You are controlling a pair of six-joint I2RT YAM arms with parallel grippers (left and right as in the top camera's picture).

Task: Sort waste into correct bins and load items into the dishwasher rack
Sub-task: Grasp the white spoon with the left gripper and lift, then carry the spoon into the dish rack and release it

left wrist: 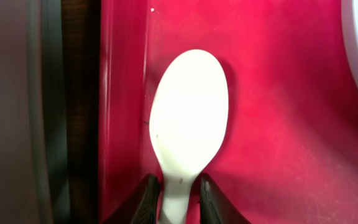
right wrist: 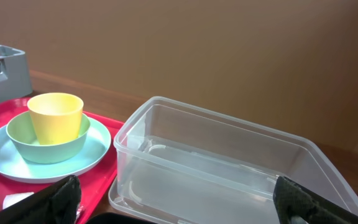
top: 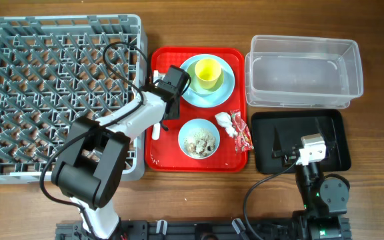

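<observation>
Grabbing now: the left gripper (left wrist: 178, 202) is closing around the thin neck of the white spoon (left wrist: 188, 112), with one finger on each side.
Spoon spot: the spoon is lying flat along the left edge of the red tray (left wrist: 278, 124), its round end pointing away from the fingers.
Other arm: the right gripper (right wrist: 180, 202) is hanging wide open over the black tray (top: 332, 127), near the front right corner of the table (top: 199, 27).
Where it is going: the dishwasher rack (top: 19, 80) is sitting at the left edge of the table, just beside the red tray.
Dishes waiting: the yellow cup (right wrist: 55, 117) is standing in a green bowl (right wrist: 23, 146) on the pale blue plate (right wrist: 92, 158), at the back edge of the red tray.
Waste waiting: the white tissue (top: 224, 120) and red wrapper (top: 243, 137) are lying by the tray's right edge. The food scraps (top: 201, 141) are sitting in the small pale blue bowl (top: 182, 137) at the front.
Doing it well: the spoon is looking thin and slippery, so squeezing firmly seems wise. Lifting straight up first is looking safest, so it is clearing the tray lip and the rack wall.
</observation>
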